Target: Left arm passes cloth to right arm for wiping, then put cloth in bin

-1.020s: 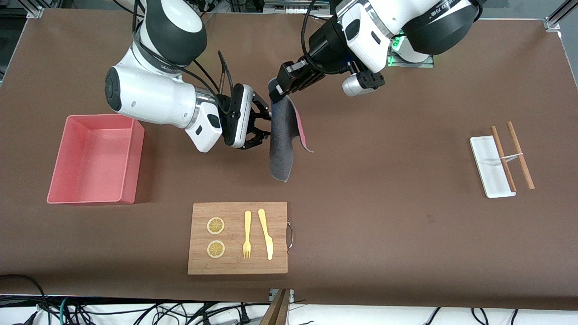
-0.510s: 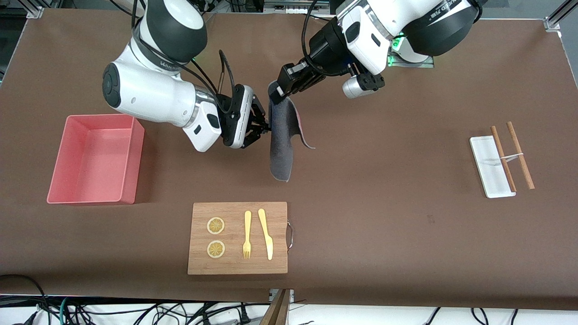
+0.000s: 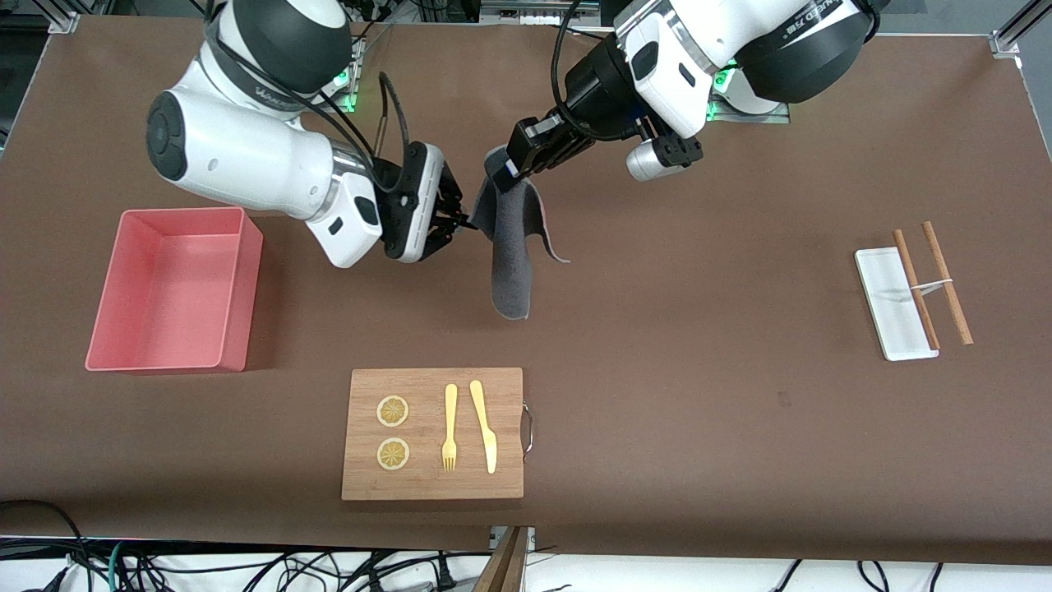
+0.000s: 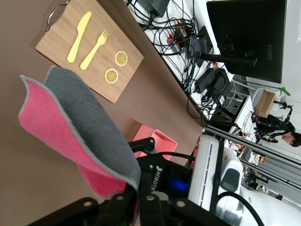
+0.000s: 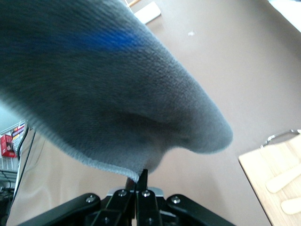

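Grey-pink cloth mid-handover | right gripper clamped on its edge | left gripper grip unclear | next: left lets go

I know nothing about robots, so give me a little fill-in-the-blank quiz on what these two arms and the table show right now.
1. The cloth hangs between the left gripper and the right gripper, above the ____ table.
2. The pink bin has ____ in it.
3. On the chopping board beside the fork and knife lie two ____ slices.
4. Across the white tray rest two wooden ____.

Missing words: brown; nothing; lemon; sticks
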`<state>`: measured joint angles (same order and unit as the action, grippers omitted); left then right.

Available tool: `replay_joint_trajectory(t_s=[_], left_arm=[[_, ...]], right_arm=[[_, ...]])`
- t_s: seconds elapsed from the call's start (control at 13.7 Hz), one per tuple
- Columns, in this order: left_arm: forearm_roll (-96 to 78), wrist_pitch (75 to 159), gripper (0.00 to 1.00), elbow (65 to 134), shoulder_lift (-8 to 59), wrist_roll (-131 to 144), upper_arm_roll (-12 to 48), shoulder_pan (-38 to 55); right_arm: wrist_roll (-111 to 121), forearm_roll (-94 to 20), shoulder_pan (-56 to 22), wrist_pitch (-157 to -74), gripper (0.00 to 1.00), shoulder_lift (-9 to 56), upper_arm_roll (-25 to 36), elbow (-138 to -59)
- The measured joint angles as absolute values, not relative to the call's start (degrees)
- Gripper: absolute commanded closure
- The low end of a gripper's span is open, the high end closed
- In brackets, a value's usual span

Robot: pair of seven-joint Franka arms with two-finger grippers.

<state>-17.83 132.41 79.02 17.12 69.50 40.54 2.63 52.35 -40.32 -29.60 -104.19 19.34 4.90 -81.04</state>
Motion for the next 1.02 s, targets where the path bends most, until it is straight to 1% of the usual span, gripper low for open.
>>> replay_joint_trajectory(t_s=[0.36,0.58,0.8,0.95,1.02], left_arm=[[-15.0,130.0,0.00,79.0,17.1,69.5,40.5,2.2],[-12.5,127.6,0.00,79.0,17.1,69.5,40.5,1.9],[-4.0,118.8,0.00,79.0,17.0,68.0,40.5,0.2],[-1.9,111.4,0.00,79.0,16.9,60.3,39.9,-1.5],[-1.8,107.6,0.00,79.0,16.8,54.3,38.5,-2.0]], right_arm=[[52.0,-38.2,-28.8,-97.5,1.00,17.1,9.7,-81.0],[47.9,-33.0,-28.2,-95.0,1.00,16.4,12.5,-81.0],[36.9,-23.8,-26.9,-91.1,1.00,15.2,13.1,-81.0],[28.0,-17.8,-25.9,-88.0,1.00,14.8,13.2,-81.3],[24.0,-15.0,-25.3,-87.3,1.00,14.8,13.3,-82.0]])
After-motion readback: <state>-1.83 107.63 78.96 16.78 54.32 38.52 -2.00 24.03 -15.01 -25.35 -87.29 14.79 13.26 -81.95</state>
